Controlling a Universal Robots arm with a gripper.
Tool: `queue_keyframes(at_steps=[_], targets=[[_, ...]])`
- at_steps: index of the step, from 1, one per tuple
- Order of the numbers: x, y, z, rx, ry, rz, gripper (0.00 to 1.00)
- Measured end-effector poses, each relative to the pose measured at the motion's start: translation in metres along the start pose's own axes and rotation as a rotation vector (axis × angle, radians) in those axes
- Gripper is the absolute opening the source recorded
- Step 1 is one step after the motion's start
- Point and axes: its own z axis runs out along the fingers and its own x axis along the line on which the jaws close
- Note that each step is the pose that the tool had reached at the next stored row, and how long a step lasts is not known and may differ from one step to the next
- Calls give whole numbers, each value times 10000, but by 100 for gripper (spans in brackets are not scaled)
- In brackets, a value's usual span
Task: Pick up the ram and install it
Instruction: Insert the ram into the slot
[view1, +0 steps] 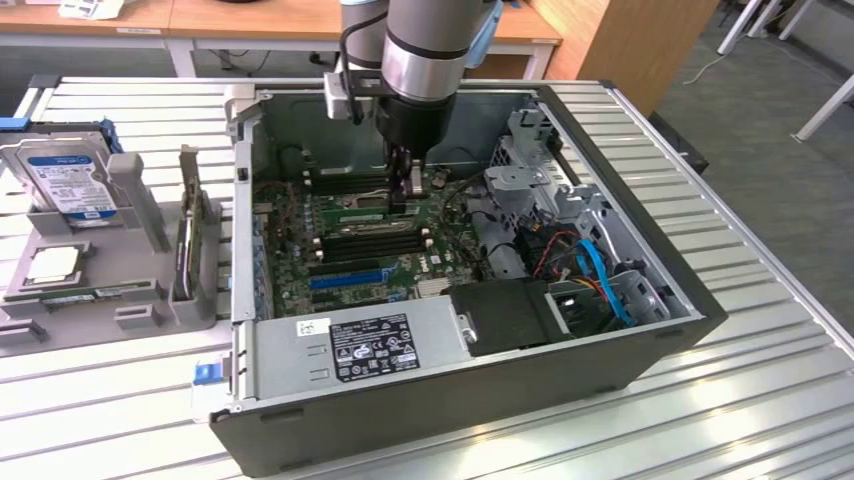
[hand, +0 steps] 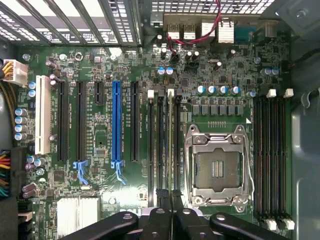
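The ram (hand: 170, 140) appears edge-on in the wrist view as a thin green strip running out from between my fingertips (hand: 161, 193). It lies in line with the black memory slots (hand: 160, 145) beside the CPU socket (hand: 217, 167). My gripper (hand: 169, 194) is shut on the ram's near end. Whether the stick is seated in a slot or just above it I cannot tell. In the exterior view my gripper (view1: 408, 188) reaches straight down into the open computer case (view1: 641, 170), low over the motherboard's slots (view1: 367, 240).
A second bank of memory slots (hand: 272, 160) lies on the socket's other side. A power supply (view1: 360, 345) and drive cage (view1: 534, 190) crowd the case. On the exterior view's left, a grey fixture (view1: 134, 300) holds a hard drive (view1: 67, 175) and flat parts.
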Motion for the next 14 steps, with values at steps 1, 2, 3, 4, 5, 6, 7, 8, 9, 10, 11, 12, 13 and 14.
queue_keyframes(at_steps=[1,2,3,4,5,6,7,8,9,10,11,12,13,14], targets=[[0,0,0,0,0,0,11],[0,0,0,0,0,1,11],[0,0,0,0,0,2,11],[5,-1,0,0,-1,0,11],[11,-1,0,1,-1,-1,11],[20,-1,-1,0,0,0,11],[29,-1,-1,0,0,0,11],[40,-1,-1,0,0,0,11],[50,-1,-1,0,0,1,11],[63,-2,-2,0,0,0,11],[75,-2,-2,0,0,0,11],[86,-2,-2,0,0,0,11],[96,-3,-3,1,0,0,11],[104,-3,-3,0,0,0,11]])
